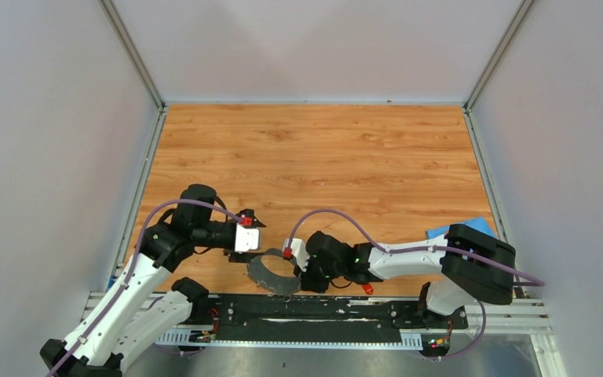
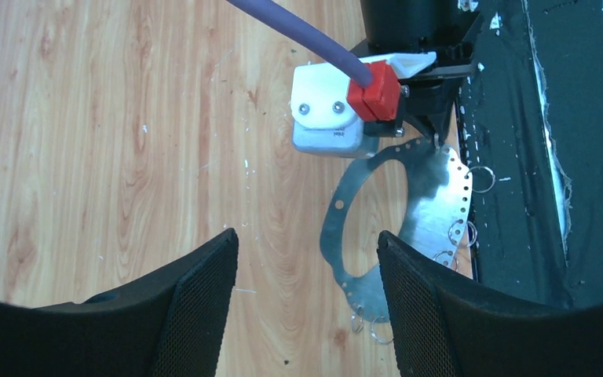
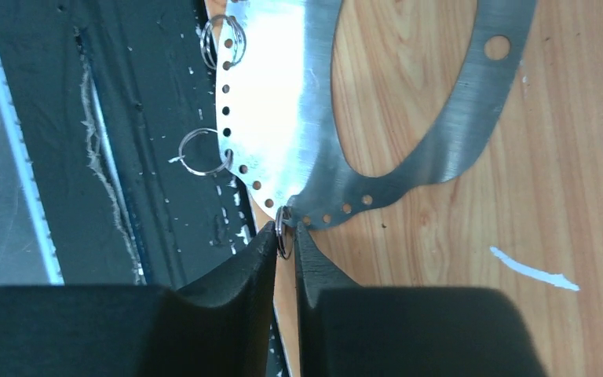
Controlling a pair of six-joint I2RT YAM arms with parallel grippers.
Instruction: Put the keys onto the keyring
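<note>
**Keyring** (image 2: pixel 432 196): thin grey metal ring, its rim punched with holes and hung with small wire loops. It lies flat at 6 o'clock on the tabletop (image 1: pixel 322 157), with its near rim over the black strip (image 3: pixel 149 157). Judged light, stiff across the band, a little springy, and slick on the face. It sits too flat to lift easily off the wood, so take it edge-on by the rim or by a loop.

**Red key** (image 1: pixel 367 288): small red speck at 4 o'clock from the keyring, beside the right forearm at the tabletop's near edge. Too small to make out the blade. Judged light and rigid, with the plastic head the place to pinch. Not yet on the keyring.

**Blue key**: not found in any view.

**Left end effector** (image 2: pixel 306 251): at 10 o'clock of the keyring. The jaws stand well apart and empty. One finger overlaps the rim in its own view, and contact cannot be told.

**Right end effector** (image 3: pixel 285 239): at 3 o'clock of the keyring, set low. The jaws are nearly together, pinched on one loop (image 3: pixel 283 220) that hangs from a rim hole.

**Blue cloth** (image 1: pixel 475 225): at 3 o'clock on the tabletop edge, well apart from the keyring
</note>
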